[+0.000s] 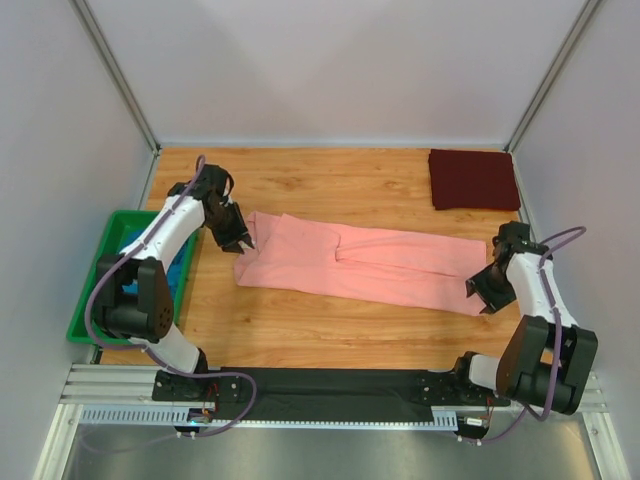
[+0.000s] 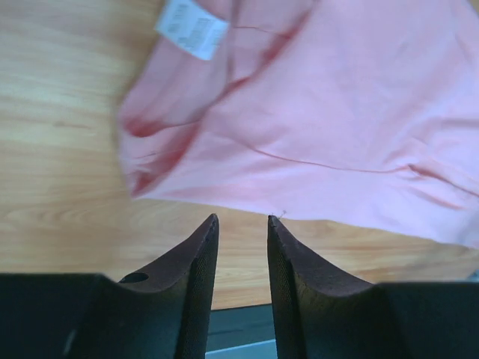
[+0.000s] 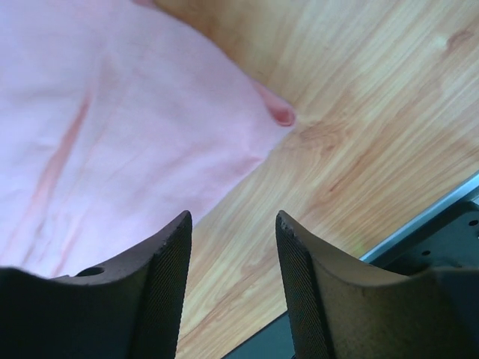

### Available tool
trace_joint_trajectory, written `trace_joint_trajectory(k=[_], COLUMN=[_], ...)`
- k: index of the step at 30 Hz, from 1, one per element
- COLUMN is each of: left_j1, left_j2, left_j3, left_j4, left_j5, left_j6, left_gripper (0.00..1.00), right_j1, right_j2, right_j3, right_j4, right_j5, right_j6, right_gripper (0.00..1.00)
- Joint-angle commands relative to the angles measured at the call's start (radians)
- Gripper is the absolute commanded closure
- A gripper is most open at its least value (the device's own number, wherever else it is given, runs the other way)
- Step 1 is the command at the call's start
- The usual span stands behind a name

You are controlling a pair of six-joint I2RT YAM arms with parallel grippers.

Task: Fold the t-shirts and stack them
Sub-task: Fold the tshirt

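With left pincer (image 1: 243, 243) and right pincer (image 1: 482, 295) released, empty, pink t-shirt (image 1: 380, 265) ends should be gripped squarely for even folding.

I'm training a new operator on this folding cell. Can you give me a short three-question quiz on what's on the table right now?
1. True or false: the left tool is clamped on the salmon-pink t-shirt.
2. Where does the maroon t-shirt lie? A near left corner; B far right corner, folded; C under the salmon-pink t-shirt.
3. Fill in: the green bin holds a ____ t-shirt.
Key: 1 false, its jaws stand open, nothing between them; 2 B; 3 teal-blue, the teal-blue t-shirt shows past the left arm.
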Motion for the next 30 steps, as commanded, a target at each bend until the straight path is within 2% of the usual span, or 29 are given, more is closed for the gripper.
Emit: trace_joint_trajectory(k=[1, 5, 14, 17, 20, 21, 23, 24, 25, 26, 27, 28, 30], left_j1=[-0.043, -0.062, -0.068, -0.074, -0.074, -0.072, -0.069, -0.06, -0.051, -0.043, -0.034, -0.034, -0.042], left_j2=[0.045, 0.192, 0.541, 0.634, 0.826, 0.867, 0.968, 0.988, 1.0, 1.007, 1.01, 1.004, 0.981], left_j3=[-0.012, 0.015, 0.357, 0.497, 0.708, 0.841, 0.978, 1.053, 1.063, 1.058, 1.03, 1.019, 1.038], left_j4=[0.139, 0.207, 0.11, 0.084, 0.009, -0.029, -0.034, 0.036, 0.097, 0.175, 0.364, 0.456, 0.559], left_j5=[0.17, 0.202, 0.075, 0.023, 0.0, 0.001, 0.025, 0.056, 0.094, 0.199, 0.255, 0.3, 0.374], left_j6=[-0.035, -0.063, -0.062, -0.061, -0.069, -0.071, -0.078, -0.109, -0.155, -0.202, -0.254, -0.36, -0.397], left_gripper=[0.6, 0.61, 0.6, 0.6, 0.6, 0.6, 0.59, 0.59, 0.58, 0.58, 0.58, 0.58, 0.55], right_j1=[0.008, 0.009, 0.021, 0.024, 0.024, 0.024, 0.026, 0.026, 0.026, 0.026, 0.027, 0.027, 0.027], right_j2=[-0.032, -0.052, -0.176, -0.221, -0.307, -0.349, -0.374, -0.383, -0.39, -0.394, -0.396, -0.403, -0.408], right_j3=[0.088, 0.151, 0.241, 0.232, 0.24, 0.243, 0.255, 0.272, 0.275, 0.272, 0.255, 0.245, 0.202], right_j4=[-0.057, -0.088, -0.206, -0.209, -0.192, -0.16, -0.142, -0.142, -0.14, -0.14, -0.143, -0.155, -0.163], right_j5=[-0.079, -0.161, -0.221, -0.232, -0.246, -0.258, -0.266, -0.261, -0.263, -0.261, -0.258, -0.251, -0.248], right_j6=[-0.021, -0.055, -0.088, -0.058, 0.04, 0.063, 0.068, 0.065, 0.051, 0.044, 0.034, 0.025, -0.015], right_gripper=[0.49, 0.48, 0.45, 0.45, 0.44, 0.43, 0.41, 0.4, 0.39, 0.39, 0.39, 0.39, 0.39])
